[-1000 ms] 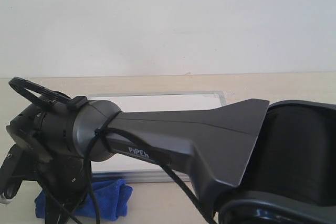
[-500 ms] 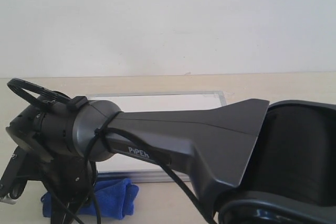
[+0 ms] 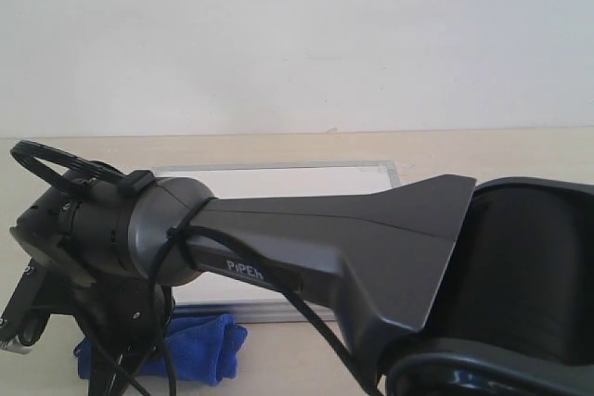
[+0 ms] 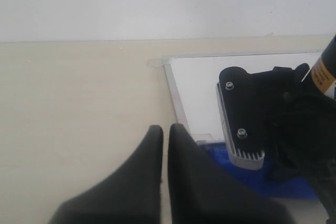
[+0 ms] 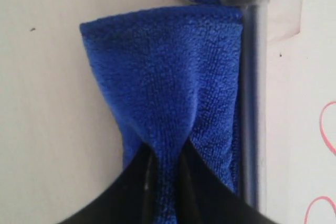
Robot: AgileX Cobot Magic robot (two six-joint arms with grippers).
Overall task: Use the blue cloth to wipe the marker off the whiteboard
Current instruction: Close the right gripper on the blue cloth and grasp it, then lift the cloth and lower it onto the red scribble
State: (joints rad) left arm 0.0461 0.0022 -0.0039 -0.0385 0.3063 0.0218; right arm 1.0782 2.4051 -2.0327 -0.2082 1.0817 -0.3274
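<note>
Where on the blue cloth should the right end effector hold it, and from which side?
Grip the gathered narrow end, where the right end effector pinches the blue cloth, coming in from the table side of the whiteboard frame; the wide loose end fans out ahead.

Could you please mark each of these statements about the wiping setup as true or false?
1. The right tool is pinching the blue cloth. True.
2. No red marker is left on the whiteboard. False: red marker strokes show on the board in the right wrist view.
3. The left tool holds a second cloth. False: its jaws are together with nothing between them.
4. The blue cloth lies alongside the whiteboard's silver frame. True.
</note>
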